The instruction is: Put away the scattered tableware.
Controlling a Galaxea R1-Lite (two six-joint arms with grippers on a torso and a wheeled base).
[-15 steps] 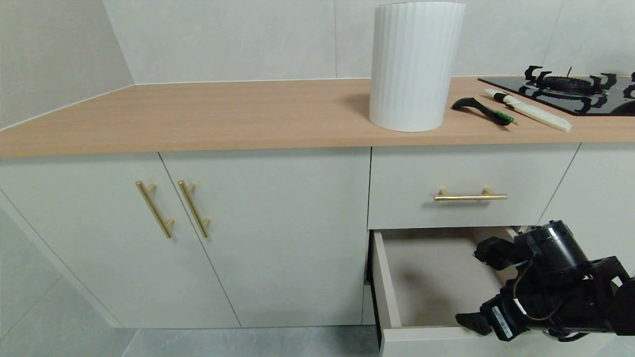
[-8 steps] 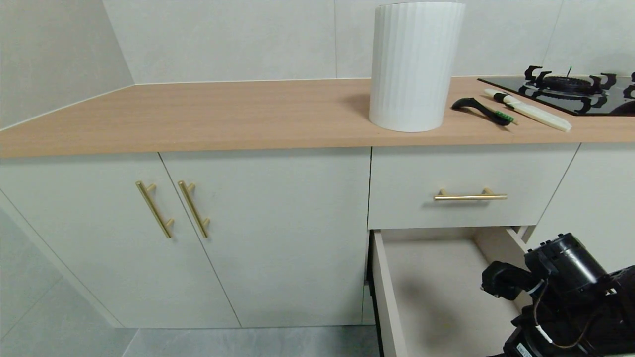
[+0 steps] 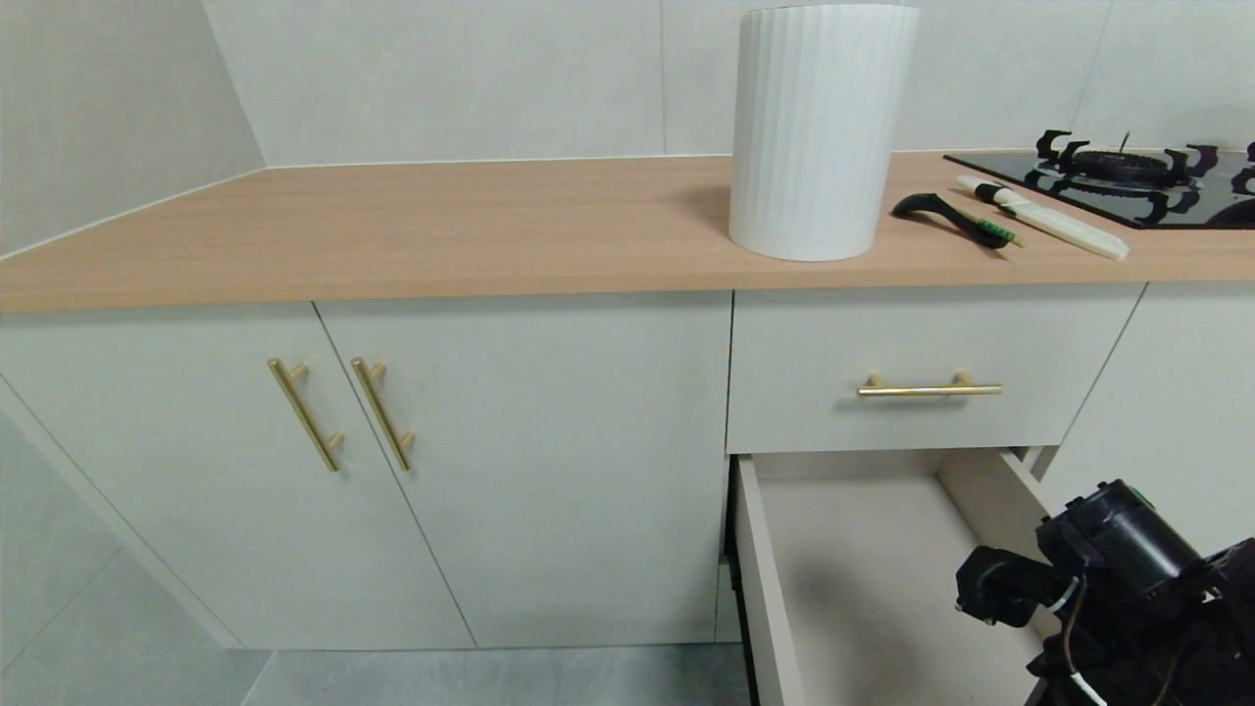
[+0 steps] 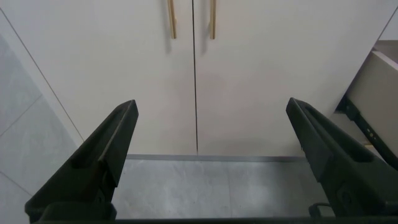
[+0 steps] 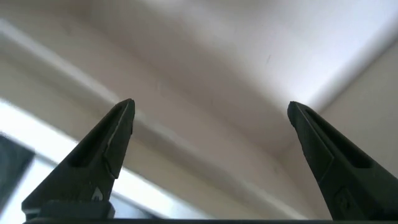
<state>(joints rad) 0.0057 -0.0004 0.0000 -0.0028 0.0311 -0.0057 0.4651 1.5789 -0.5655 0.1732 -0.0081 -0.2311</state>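
Over the last second our right arm [image 3: 1118, 588] has sunk toward the lower right corner and the lower drawer [image 3: 882, 549] has slid further out, so its bare floor is ready for stowing. Our right gripper [image 5: 210, 106] hangs spread and empty over it, and the left gripper [image 4: 211, 104] is likewise spread before the cabinet doors [image 3: 392, 461]. The tableware, a black-handled utensil [image 3: 943, 214] and a white knife [image 3: 1054, 221], lies on the countertop [image 3: 441, 226] at the upper right, between the tall white canister [image 3: 819, 127] and the hob [image 3: 1118, 176], which crowd any reach.

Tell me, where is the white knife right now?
In the head view, the white knife lies on the wooden counter at the right side, between the black tool and the stove.
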